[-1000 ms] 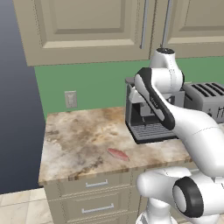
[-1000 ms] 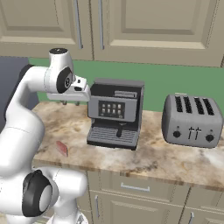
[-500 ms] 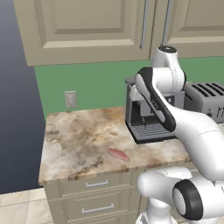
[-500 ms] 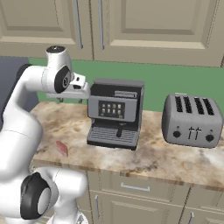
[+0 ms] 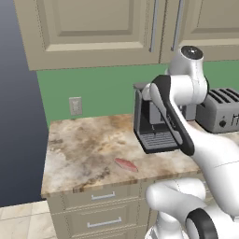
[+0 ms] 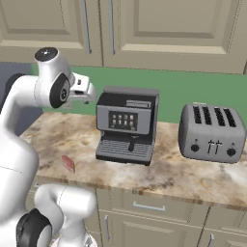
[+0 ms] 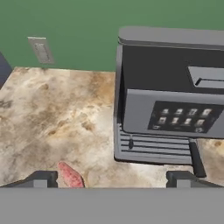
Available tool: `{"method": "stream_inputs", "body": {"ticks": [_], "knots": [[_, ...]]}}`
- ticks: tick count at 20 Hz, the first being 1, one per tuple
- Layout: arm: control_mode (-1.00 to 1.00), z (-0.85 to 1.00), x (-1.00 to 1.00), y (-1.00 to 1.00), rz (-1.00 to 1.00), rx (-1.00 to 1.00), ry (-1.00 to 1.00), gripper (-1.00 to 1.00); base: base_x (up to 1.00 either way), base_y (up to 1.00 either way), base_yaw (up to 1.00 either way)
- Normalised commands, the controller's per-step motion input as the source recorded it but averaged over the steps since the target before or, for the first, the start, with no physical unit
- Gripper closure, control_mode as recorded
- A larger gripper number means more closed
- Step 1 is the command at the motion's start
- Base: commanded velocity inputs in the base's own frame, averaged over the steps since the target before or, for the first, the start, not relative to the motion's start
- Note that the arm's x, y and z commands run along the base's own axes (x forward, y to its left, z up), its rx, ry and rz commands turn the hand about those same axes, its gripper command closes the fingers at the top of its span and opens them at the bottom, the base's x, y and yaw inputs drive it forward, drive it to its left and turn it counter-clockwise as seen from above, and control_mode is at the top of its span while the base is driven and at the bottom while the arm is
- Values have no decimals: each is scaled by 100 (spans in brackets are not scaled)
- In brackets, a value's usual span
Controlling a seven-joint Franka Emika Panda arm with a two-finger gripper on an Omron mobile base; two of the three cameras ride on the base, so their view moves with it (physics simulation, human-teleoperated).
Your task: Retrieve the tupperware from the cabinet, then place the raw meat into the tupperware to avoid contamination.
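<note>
Your white arm's two-finger hand [image 7: 111,178] hangs high over the mottled brown stone counter [image 5: 79,154], fingers spread wide and holding nothing; in the hand view both dark tips frame bare stone with a broad gap between them. Judgement: this raised, released posture suits a reach upward, since the container must come out first.

The large beige wall cabinet [image 5: 88,32] with recessed-panel doors and long vertical silver bar handles [image 5: 154,25] sits at 12 o'clock above the counter. Both doors look shut, so you cannot see the tupperware; it is presumably inside.

The raw meat [image 5: 126,164], a small flat pinkish-red slab with paler streaks, lies flat on the counter near its front edge, at about 7 o'clock from the black and grey coffee machine [image 6: 126,125], apart from it. In the hand view the slab appears at 7 o'clock, just beside the left tip, partly cut off by the lower edge. It looks thin and soft; judgement: a low, level pinch will be needed later.

A grey four-slot toaster [image 6: 211,132] stands at 3 o'clock of the coffee machine, and a pale wall outlet [image 5: 74,106] sits at 10 o'clock on the green wall. Neither obstructs the handles.
</note>
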Motion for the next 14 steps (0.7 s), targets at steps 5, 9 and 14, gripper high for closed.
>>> {"method": "stream_inputs", "body": {"ticks": [5,9,14], "knots": [[-100,51,-18,-8,0,0,-15,-100,0,0,0],[-100,49,-16,-8,-1,0,-12,-100,0,0,0],[-100,45,-13,-8,-2,0,-13,-100,0,0,0]]}}
